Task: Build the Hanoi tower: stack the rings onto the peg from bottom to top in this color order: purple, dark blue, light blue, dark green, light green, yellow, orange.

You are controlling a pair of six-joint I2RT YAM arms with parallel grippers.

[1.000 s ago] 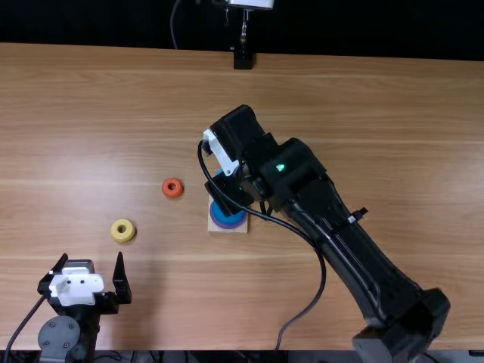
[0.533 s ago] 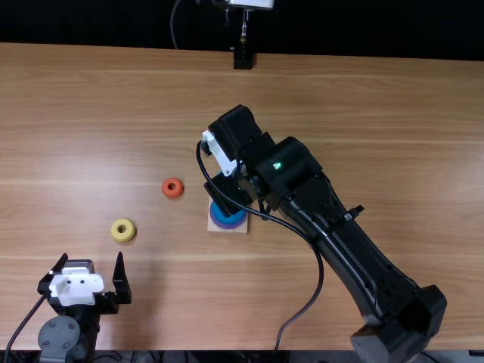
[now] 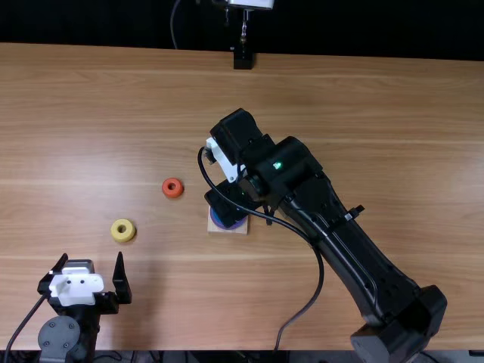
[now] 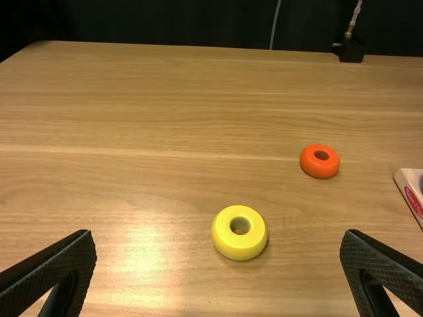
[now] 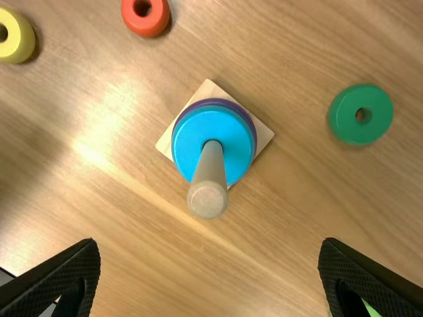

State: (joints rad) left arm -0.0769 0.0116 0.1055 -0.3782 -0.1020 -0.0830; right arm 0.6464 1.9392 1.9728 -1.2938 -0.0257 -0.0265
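Over the wooden peg [image 5: 209,172] and its square base [image 5: 263,135], the right gripper [image 5: 210,243] hangs with its fingers spread wide and nothing between them. The light blue ring [image 5: 193,142] tops the stack beyond its tips, the purple ring [image 5: 213,102] showing beneath. Next in the color order, by all appearances, is the dark green ring [image 5: 347,120], flat on the wooden table [image 3: 363,106] past the tips and out to one side. It looks light, rigid and hardy, with a smooth, rounded wall that may slip under an off-center pinch; a level hold across its full outer width, fingers low on opposite sides, would leave the hole free for the peg. The light green ring [image 5: 371,309] lies partly hidden behind one finger on that same side. Off to the opposite side sit the orange ring [image 4: 320,170] and the yellow ring [image 4: 240,248], the latter ahead of the left gripper [image 4: 220,236], which stands wide apart and empty. The upright peg is the chief obstacle: a low sideways pass could knock it, so the right gripper would do well to rise clear before turning toward the dark green.
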